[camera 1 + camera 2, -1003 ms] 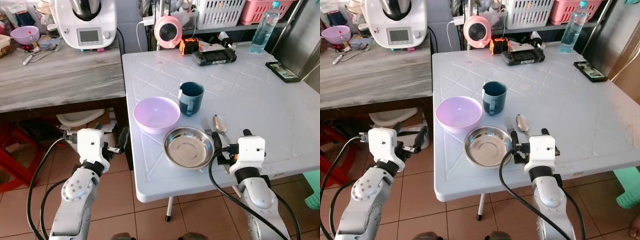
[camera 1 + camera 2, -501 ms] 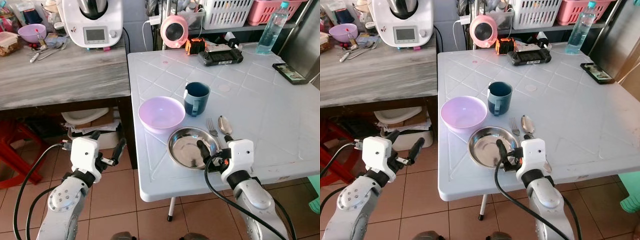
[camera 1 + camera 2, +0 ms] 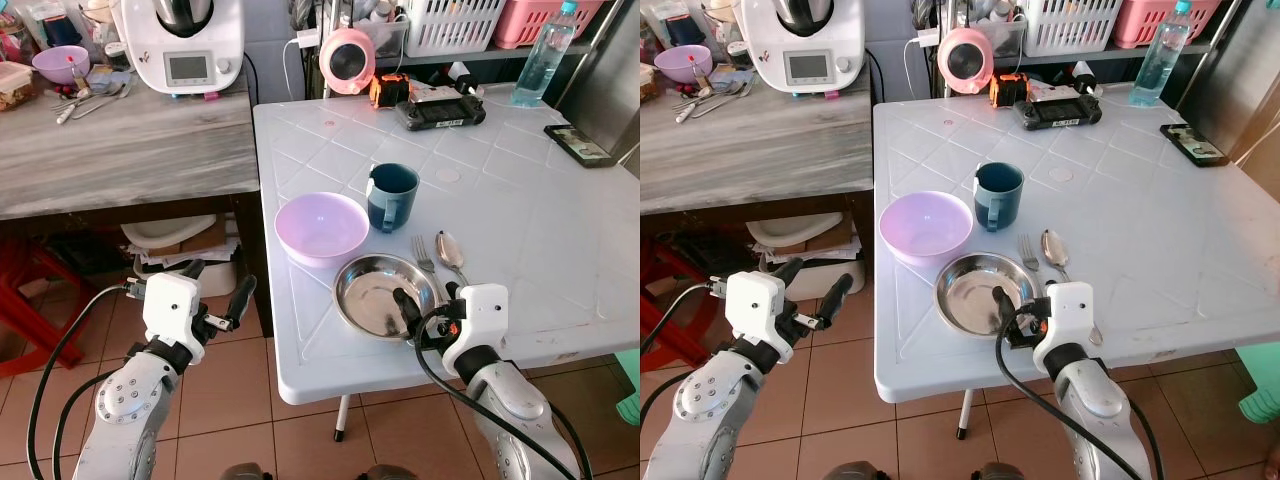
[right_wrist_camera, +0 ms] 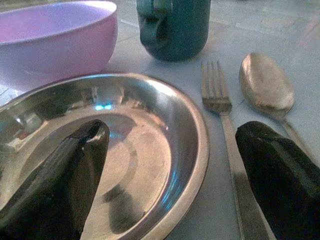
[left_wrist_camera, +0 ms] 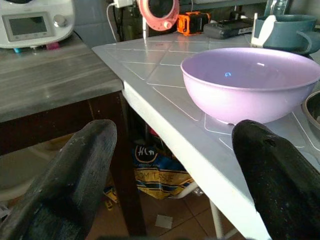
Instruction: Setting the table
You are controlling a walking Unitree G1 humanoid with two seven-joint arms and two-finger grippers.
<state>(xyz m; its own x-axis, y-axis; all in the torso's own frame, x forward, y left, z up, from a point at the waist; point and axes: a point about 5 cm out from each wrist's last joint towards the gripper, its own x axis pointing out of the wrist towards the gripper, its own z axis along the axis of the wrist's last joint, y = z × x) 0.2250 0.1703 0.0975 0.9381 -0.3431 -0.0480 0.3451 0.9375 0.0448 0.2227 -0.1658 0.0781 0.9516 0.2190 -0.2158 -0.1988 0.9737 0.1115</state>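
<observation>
Hovering with the right end effector spread open, straddling the steel plate's near rim (fork lying lengthwise just beyond).

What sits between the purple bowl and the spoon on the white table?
The metal plate and the fork lie between the purple bowl and spoon, seen in both eye views.

Home kitchen: food processor, tableware.

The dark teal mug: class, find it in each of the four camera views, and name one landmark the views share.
Left eye view: mug mid-table, behind the steel plate.
Right eye view: likewise, mid-table.
Left wrist view: top right corner, behind the purple bowl.
Right wrist view: top centre.
Shared landmark: the purple bowl beside it.
</observation>
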